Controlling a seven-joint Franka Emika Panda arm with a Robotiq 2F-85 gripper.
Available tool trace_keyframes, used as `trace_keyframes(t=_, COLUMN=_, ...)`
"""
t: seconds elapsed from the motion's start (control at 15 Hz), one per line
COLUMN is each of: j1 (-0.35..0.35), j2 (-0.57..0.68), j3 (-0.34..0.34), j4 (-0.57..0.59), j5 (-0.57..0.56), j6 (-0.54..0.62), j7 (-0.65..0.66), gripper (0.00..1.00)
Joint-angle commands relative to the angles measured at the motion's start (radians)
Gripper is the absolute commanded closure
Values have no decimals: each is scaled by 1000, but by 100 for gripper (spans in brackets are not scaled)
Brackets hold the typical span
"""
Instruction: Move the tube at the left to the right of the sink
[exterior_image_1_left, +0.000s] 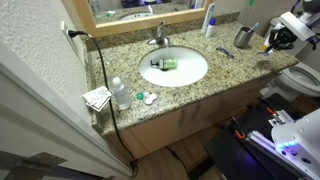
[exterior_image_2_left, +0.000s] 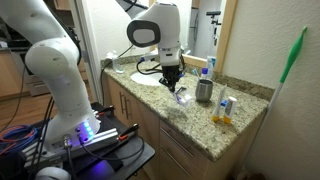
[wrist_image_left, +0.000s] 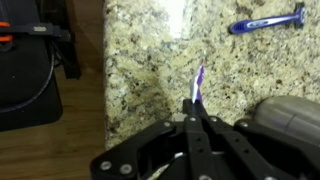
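The pincer (wrist_image_left: 193, 108) looks narrow, almost shut. A thin purple-and-white sliver (wrist_image_left: 198, 82) shows at its tips, but I cannot tell whether it is gripped. The pincer points straight down over the counter (wrist_image_left: 140, 50), right of the sink (exterior_image_1_left: 192, 72). The green bottle (exterior_image_1_left: 163, 63) lies in the basin, left of the pincer, with its long axis running left to right.

Grey cup (wrist_image_left: 291, 126) cut off at the wrist view's edge; purple item (wrist_image_left: 198, 80) at the tool (wrist_image_left: 194, 101) blurred.
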Motion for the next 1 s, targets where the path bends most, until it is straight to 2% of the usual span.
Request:
trace_keyframes(t=0.0, j1=30, j2=119, j3=-49, j4=38, j5=106, j6=145, j7=-37, gripper=100)
trace_keyframes(t=0.27, j1=143, j2=198, j3=-76, j4=78, j5=342, j6=292, j7=-153, gripper=100)
trace_keyframes(t=0.47, j1=214, j2=240, j3=-72, j4=111, j5=498, j6=340, j7=-236, gripper=100)
trace_keyframes(t=0.87, j1=253, j2=354, j3=-63, j4=158, j5=693, j6=350, j7=-362, gripper=100)
trace_keyframes(t=0.93, j1=251, j2=367, j3=-59, j4=163, j5=717, j6=341, j7=-378, gripper=93)
